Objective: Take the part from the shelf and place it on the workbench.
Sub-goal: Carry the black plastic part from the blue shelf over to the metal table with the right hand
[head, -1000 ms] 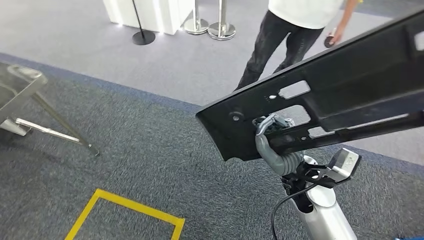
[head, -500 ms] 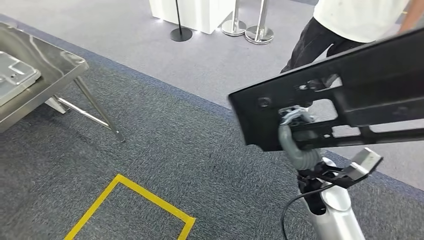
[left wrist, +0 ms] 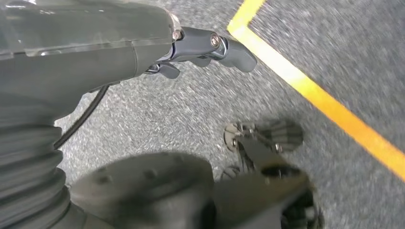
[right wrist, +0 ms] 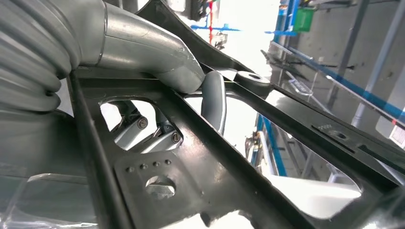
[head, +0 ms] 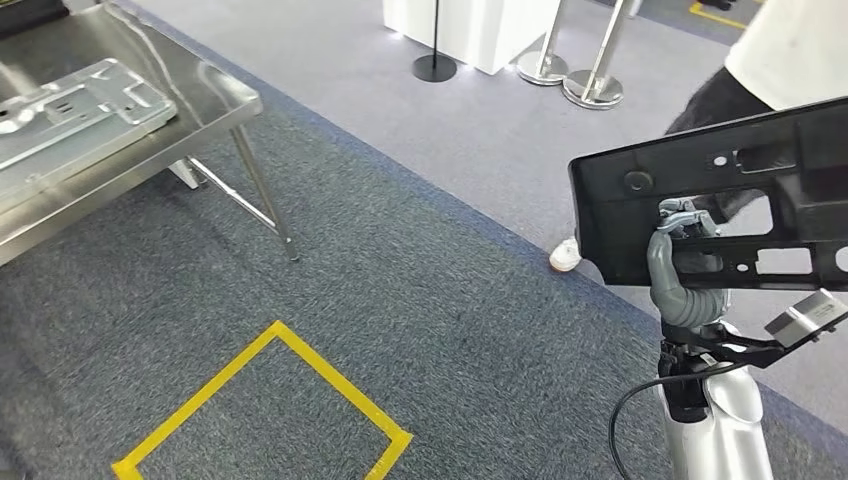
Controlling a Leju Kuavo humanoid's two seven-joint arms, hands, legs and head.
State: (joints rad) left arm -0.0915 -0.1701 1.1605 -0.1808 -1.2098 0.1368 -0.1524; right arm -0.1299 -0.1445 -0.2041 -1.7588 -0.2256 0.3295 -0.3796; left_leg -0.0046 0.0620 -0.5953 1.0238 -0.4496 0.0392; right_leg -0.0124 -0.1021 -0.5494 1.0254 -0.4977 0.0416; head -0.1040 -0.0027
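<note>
The part (head: 720,200) is a long black plastic panel with cut-outs, held off the floor at the right of the head view. My right hand (head: 675,255) grips it from below, fingers hooked through one of its openings. The right wrist view shows the thumb and fingers of that hand (right wrist: 157,62) wrapped around a rib of the black panel (right wrist: 200,171). The steel workbench (head: 215,95) stands at the upper left, well away from the panel. My left hand (left wrist: 119,43) hangs over the carpet, holding nothing, with its fingers loosely out.
A silver metal plate (head: 70,110) lies on the workbench. A yellow taped square (head: 330,380) marks the grey carpet in front of me. A person's leg and white shoe (head: 565,257) stand just behind the panel. Stanchions (head: 590,85) and a white cabinet (head: 470,25) stand farther back.
The whole view has swung: the workbench has come in further from the left and the panel sits further right in the picture. My right hand keeps its hold on the panel.
</note>
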